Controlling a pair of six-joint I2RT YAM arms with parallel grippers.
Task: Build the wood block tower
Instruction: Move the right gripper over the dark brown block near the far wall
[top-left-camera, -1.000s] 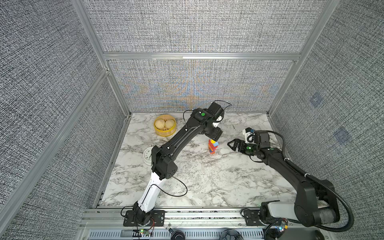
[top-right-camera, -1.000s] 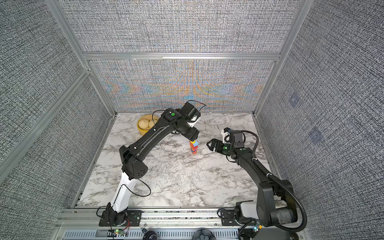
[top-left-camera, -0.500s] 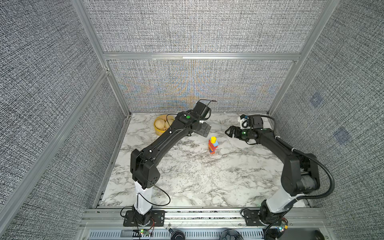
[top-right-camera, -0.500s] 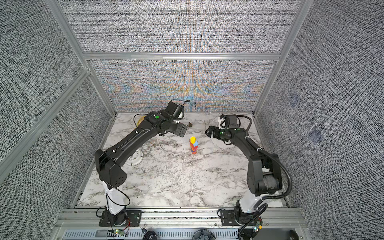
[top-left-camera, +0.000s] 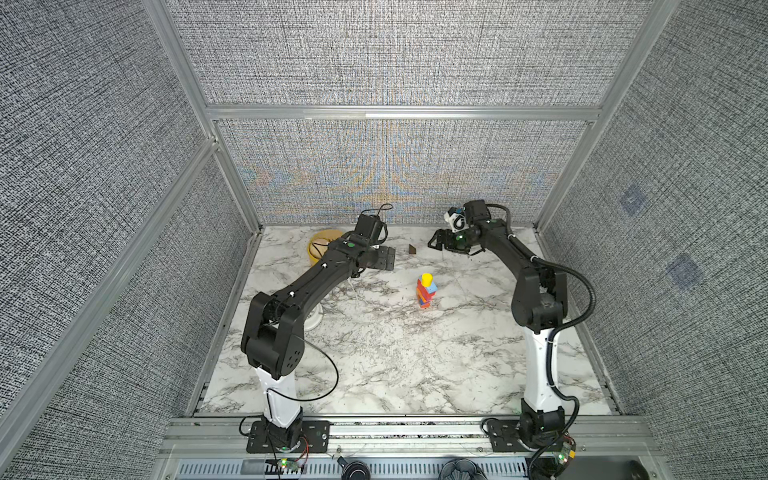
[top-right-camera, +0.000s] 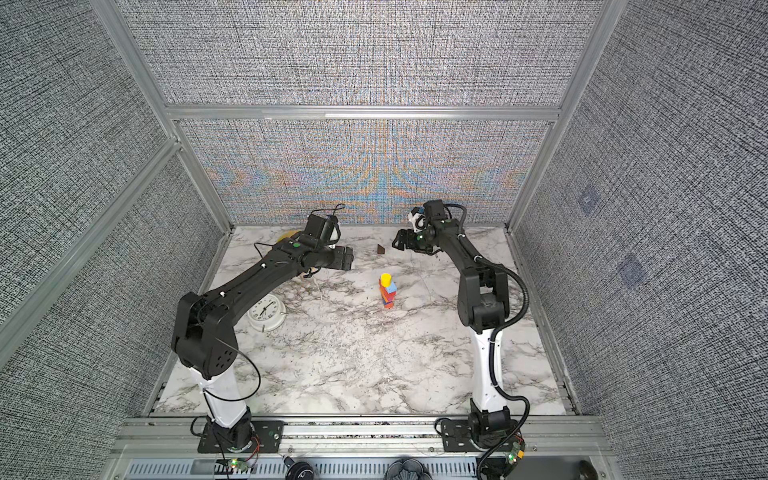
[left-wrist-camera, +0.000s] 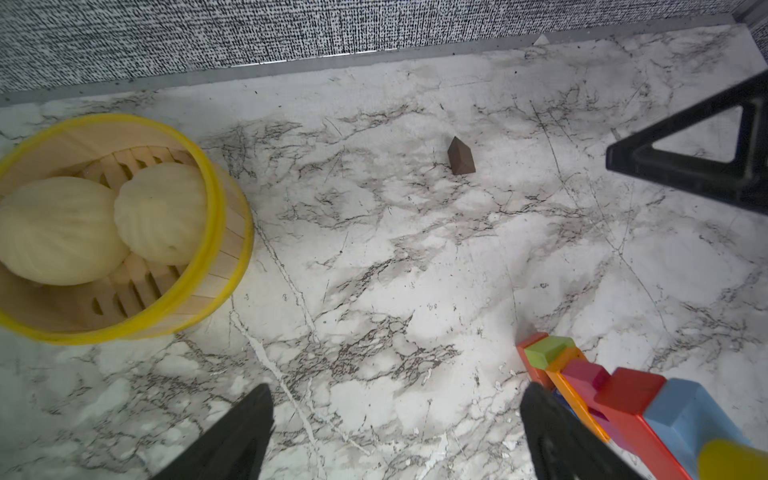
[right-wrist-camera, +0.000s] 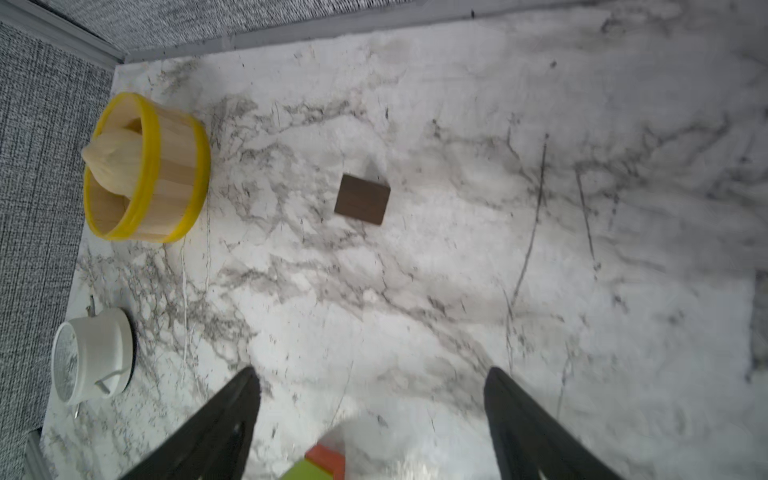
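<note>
basket (left-wrist-camera: 216, 199): round, wooden staves with yellow rims and a slatted floor; stands upright at the back left of the table, close to the rear wall; partly hidden in both top views.
buns (left-wrist-camera: 58, 230): two, pale and ridged, lying side by side inside the basket and touching.
clock (top-right-camera: 266, 309): white, round, dark hands showing on a white face; on the left of the table, nearer the front than the basket and well apart from it.
table (top-left-camera: 395, 353): white marble pattern with grey veins and fine dark scratches.
walls (top-left-camera: 374, 62): grey woven fabric on three sides.
frame (top-left-camera: 399, 113): pale aluminium rails edging the wall panels.
</note>
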